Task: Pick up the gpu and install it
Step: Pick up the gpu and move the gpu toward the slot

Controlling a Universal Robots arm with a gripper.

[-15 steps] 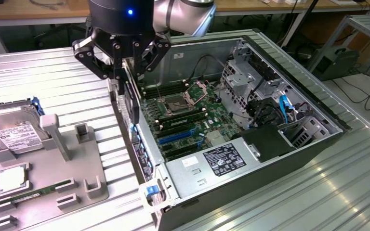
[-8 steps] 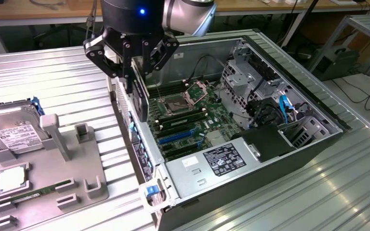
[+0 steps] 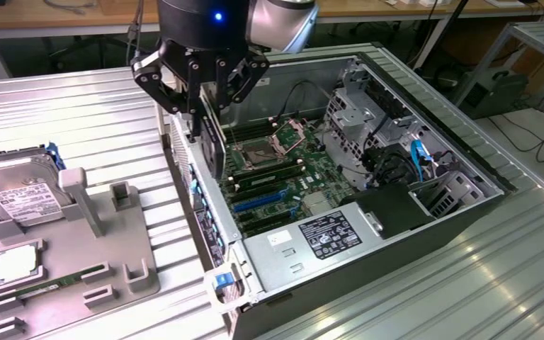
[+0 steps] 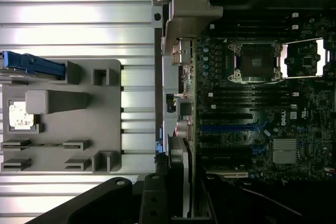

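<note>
Arm: I had the gripper (image 3: 206,105) pointing straight down.
Fingers: pinched one gpu (image 3: 214,149), which hung beneath them.
Count: one gpu, one case (image 3: 395,262).

- Arm (image 3: 210,28) enters the exterior view at 12 o'clock, wrist vertical.
- Pincer (image 3: 204,110) points toward 6 o'clock, its linkages spread to either side.
- Jaws clamp the upright gpu (image 3: 217,150).

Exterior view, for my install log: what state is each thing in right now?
Dark flat gpu: upright, gripped, over the green motherboard.
Black gripper: shut on the gpu.
Grey metal computer case: side open.
Silver CPU socket: lid flipped open.
Silver boxy hard drive: resting in grey holder.
</note>
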